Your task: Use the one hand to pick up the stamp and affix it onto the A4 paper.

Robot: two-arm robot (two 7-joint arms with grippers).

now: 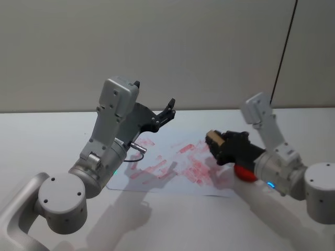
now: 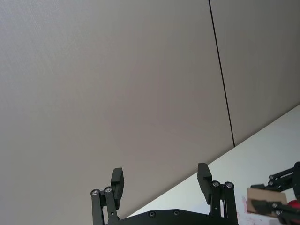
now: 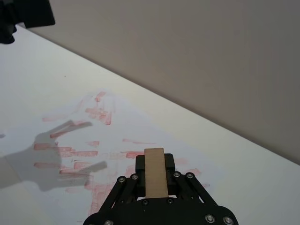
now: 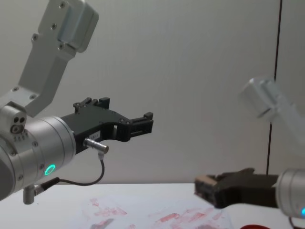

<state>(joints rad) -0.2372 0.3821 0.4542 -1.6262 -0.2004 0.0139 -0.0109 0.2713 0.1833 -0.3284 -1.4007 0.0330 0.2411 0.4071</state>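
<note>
The right gripper (image 1: 219, 145) is clamped on the stamp (image 1: 213, 138), a light-tan wooden block between its 2 black fingers, one end poking past the fingertips. Both hang above the right part of the A4 paper (image 1: 172, 162), which lies flat on the white table (image 1: 42, 141). The left gripper (image 1: 166, 111) is raised over the sheet's left side, fingers spread wide, holding nothing.
</note>
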